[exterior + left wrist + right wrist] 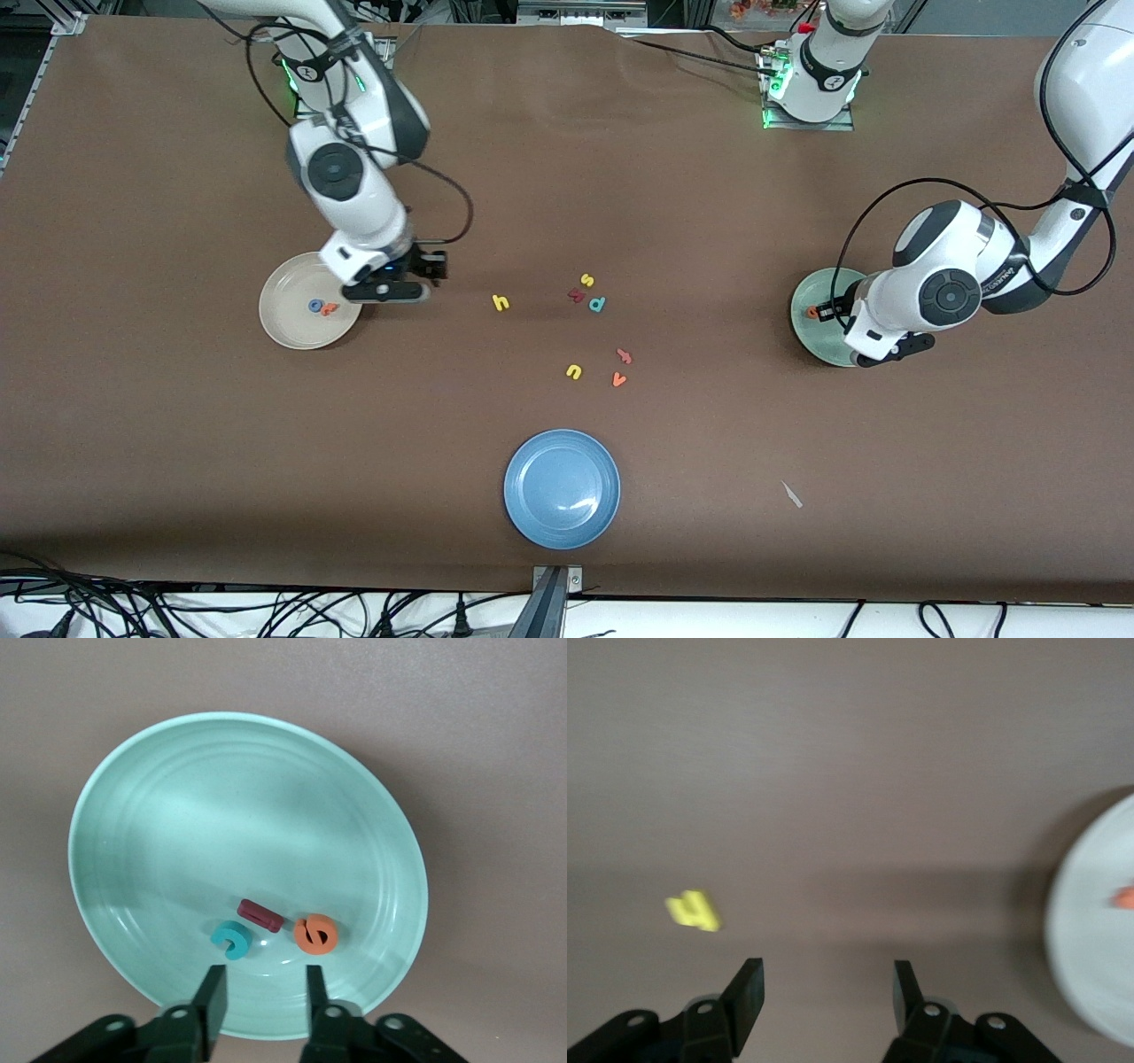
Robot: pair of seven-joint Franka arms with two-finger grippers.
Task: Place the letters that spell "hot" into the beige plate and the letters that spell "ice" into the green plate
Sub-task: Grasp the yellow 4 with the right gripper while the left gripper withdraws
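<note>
The green plate (133, 815) holds a dark red "i" (260, 915), a teal "c" (231, 938) and an orange "e" (315, 934). My left gripper (264, 979) hangs open over that plate's rim, nothing between its fingers. The beige plate (288, 328) holds the blue "o" (314, 306) and orange "t" (330, 309). My right gripper (826, 979) is open and empty over bare table, between the beige plate (1081, 921) and the yellow "h" (694, 910). The "h" (500, 303) lies on the cloth toward the table's middle.
A blue plate (562, 487) sits near the front camera's edge. Loose letters lie mid-table: yellow "s" (586, 280), teal "d" (597, 304), a dark red letter (576, 295), a salmon letter (624, 356), yellow "n" (574, 371), orange "v" (618, 379). A white scrap (791, 494) lies apart.
</note>
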